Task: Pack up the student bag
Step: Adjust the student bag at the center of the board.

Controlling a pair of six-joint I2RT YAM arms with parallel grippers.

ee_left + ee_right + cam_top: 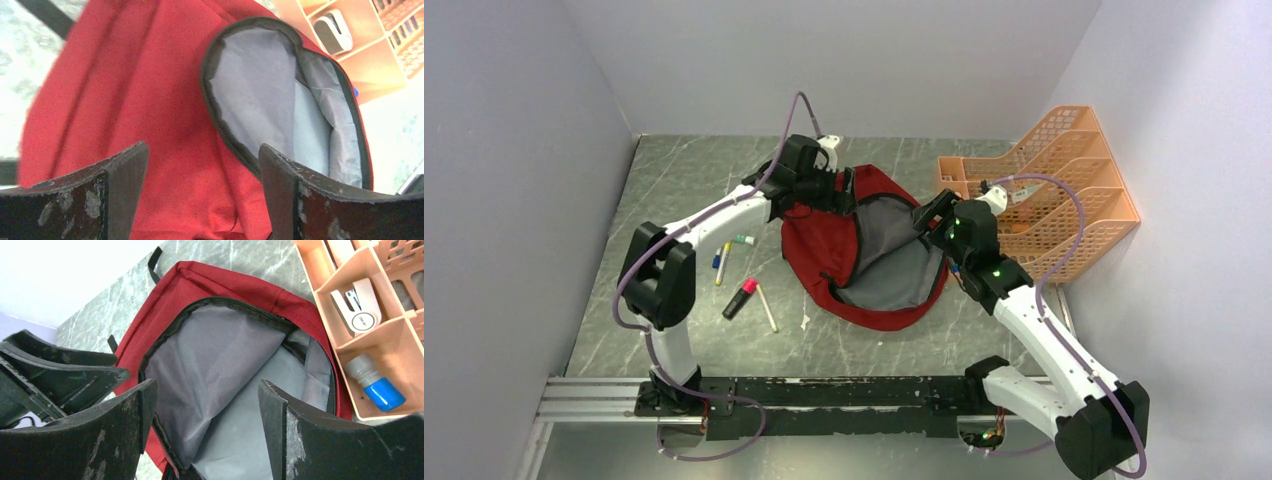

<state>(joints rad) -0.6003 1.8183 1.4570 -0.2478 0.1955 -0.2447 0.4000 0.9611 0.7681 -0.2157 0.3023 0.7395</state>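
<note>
Left of the bag (824, 250), the marker (740, 298) and the loose pens (721, 262) lie close together on the surface (674, 170). Go for one and you could nudge its neighbours, and those round barrels would likely roll out of reach.

Your left tool (202, 150) hangs at the bag's far-left rim, released, its jaws wide with red cloth and the zippered edge of the mouth below them. With nothing pinching that rim, the soft mouth may sag shut, and whatever you bring over could land on the flap instead of inside.

The bag itself lies flat in the middle of the surface, its mouth open and the grey lining (889, 260) showing.

Your right tool (206, 385) hovers over the bag's right rim, also released and empty. Drop it carelessly and a jaw could catch the rim and drag the whole bag, since cloth should slide easily on that smooth top.

Just right of the bag stands the organizer (1074, 170), with a stapler (357, 307) and a blue-capped tube (380, 390) in its slots. Those slots look tight, so a wide tool may jam there or tip the light plastic.

The surface is grey, marbled and smooth. A plain white wall (514, 220) stands left of the bag, another behind it, and a third to its right, close behind the organizer, so your right arm has little room to swing
</note>
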